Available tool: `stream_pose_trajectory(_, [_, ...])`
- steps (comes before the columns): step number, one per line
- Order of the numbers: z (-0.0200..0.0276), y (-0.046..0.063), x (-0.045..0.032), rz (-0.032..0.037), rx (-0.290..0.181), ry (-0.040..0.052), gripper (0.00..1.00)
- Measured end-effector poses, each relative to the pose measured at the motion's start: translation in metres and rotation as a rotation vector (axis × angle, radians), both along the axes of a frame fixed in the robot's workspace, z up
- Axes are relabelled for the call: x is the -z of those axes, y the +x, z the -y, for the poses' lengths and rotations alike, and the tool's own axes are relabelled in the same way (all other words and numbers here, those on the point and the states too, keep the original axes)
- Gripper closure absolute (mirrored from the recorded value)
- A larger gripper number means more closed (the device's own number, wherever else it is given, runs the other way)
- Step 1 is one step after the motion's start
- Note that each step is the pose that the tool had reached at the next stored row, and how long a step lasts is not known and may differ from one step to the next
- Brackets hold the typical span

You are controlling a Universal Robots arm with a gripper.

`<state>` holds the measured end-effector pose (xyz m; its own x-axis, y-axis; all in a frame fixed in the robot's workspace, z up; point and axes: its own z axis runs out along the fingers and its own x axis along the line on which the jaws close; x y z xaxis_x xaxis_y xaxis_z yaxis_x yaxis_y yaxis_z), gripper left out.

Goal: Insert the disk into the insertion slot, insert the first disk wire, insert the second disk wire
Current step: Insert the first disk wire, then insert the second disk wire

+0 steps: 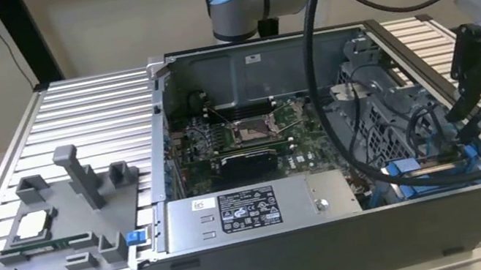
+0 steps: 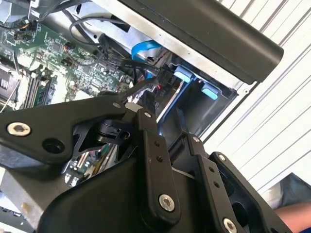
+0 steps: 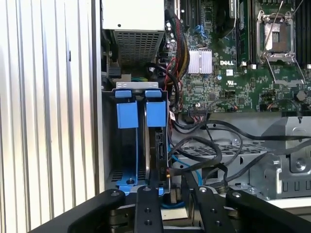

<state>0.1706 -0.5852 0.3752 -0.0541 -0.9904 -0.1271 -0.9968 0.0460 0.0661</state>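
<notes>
The disk [image 3: 158,148] stands on edge in its blue carrier inside the insertion slot [image 3: 127,116], the grey bay with blue tabs at the case corner nearest the exterior view's right [image 1: 425,173]. My gripper [image 1: 470,128] hangs over that bay. In the second wrist view my gripper [image 2: 158,82] ends at a black connector with red wires [image 2: 165,79], right by the disk's end, and looks shut on this disk wire. A blue flat cable [image 2: 146,47] loops just behind it. The wire's plug sits beside the disk [image 3: 168,172] in the first wrist view.
The open grey case [image 1: 339,244] holds a power-supply box [image 1: 254,210] and a green motherboard [image 1: 240,135]. Black cables [image 3: 218,145] cross the metal cage beside the bay. A grey fixture [image 1: 67,217] sits on the slatted table at the exterior view's left.
</notes>
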Motion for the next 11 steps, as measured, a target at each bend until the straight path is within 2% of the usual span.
stream_pose_trajectory(8, [0.0000, 0.0035, 0.0001, 0.0007, -0.002, 0.0002, 0.00])
stream_pose_trajectory(11, [0.0001, 0.0036, 0.0002, 0.0070, -0.002, 0.0003, 0.00])
